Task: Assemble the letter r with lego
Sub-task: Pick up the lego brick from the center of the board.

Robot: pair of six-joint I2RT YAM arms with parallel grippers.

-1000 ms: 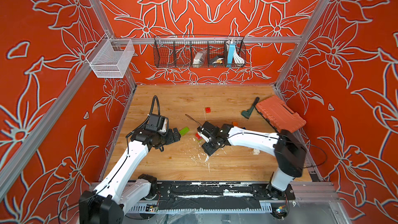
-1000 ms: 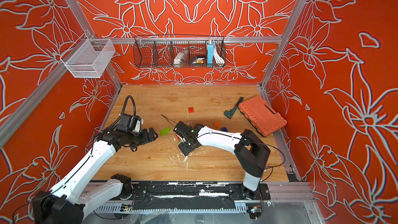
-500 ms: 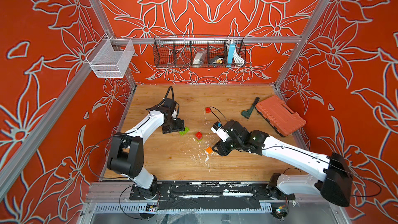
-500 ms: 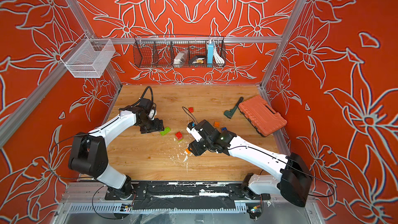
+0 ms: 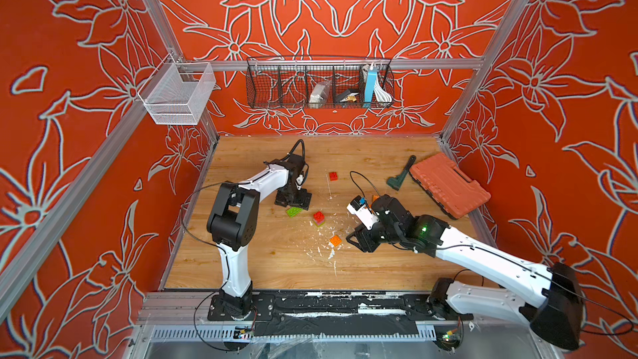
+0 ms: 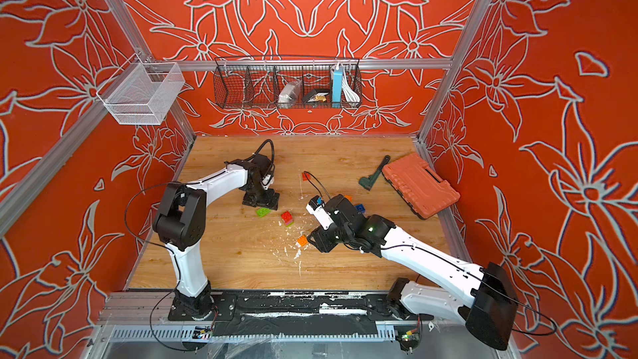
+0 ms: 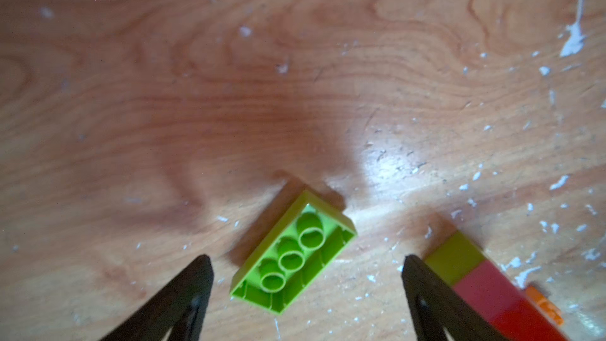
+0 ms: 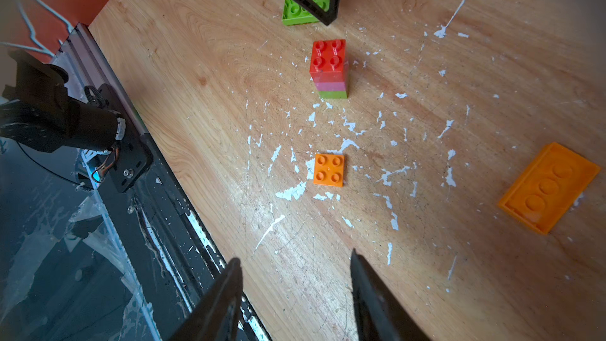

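Two grippers are over the wooden table (image 7: 295, 77), both empty. The left gripper (image 7: 305, 257) stands wide, its fingers on either side of a lime green brick (image 7: 293, 254) that lies underside up, touching neither finger. Just beside it stands a stack (image 8: 329, 70): red on pink on green, studs up. The right gripper (image 8: 295, 256) is parted more narrowly, with nothing between its fingers. A small orange square brick (image 8: 329, 169) lies ahead of it, studs up. A longer orange brick (image 8: 549, 188) lies underside up, well apart.
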